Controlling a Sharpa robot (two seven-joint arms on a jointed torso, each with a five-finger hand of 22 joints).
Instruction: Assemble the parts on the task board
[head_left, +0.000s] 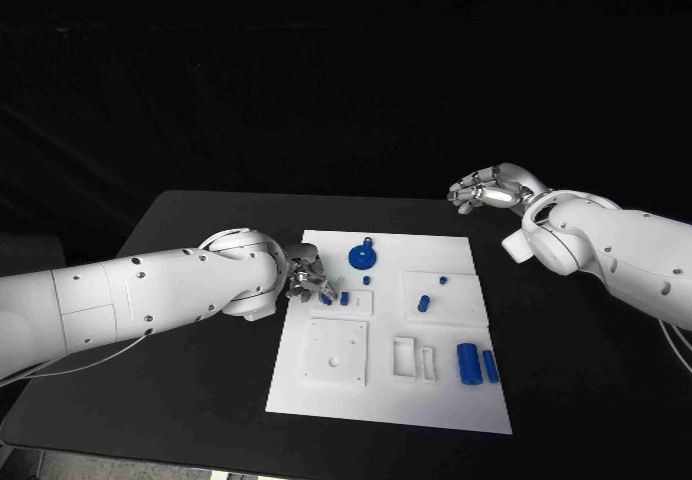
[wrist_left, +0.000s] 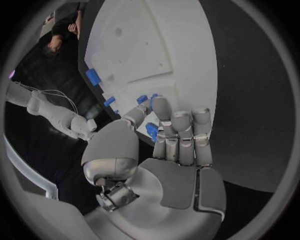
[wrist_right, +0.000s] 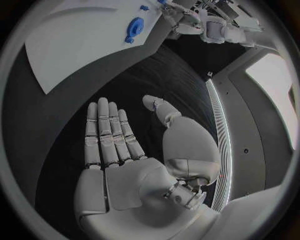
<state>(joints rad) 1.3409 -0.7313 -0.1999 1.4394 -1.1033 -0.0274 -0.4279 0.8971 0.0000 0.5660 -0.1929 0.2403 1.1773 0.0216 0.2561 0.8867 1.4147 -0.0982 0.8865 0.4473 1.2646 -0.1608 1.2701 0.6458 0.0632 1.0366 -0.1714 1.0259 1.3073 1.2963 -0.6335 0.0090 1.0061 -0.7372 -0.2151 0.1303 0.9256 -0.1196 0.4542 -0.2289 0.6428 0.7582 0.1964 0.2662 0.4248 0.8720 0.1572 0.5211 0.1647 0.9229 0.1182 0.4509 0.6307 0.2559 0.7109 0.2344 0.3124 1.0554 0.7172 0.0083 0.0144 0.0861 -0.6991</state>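
A: From my head, where are my hands?
B: My left hand (head_left: 302, 277) is at the task board (head_left: 389, 400)'s edge; my right hand (head_left: 486, 189) hangs beyond its far corner.

A: My left wrist?
B: Fingers (wrist_left: 181, 131) pinching a small blue part (wrist_left: 151, 131).

A: My right wrist?
B: Fingers (wrist_right: 106, 132) flat, apart, empty above the tabletop (wrist_right: 169, 75).

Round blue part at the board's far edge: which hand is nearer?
Left. The left hand is at the board's left edge, just beside the round blue part; the right hand hovers off the board, beyond its far right corner.
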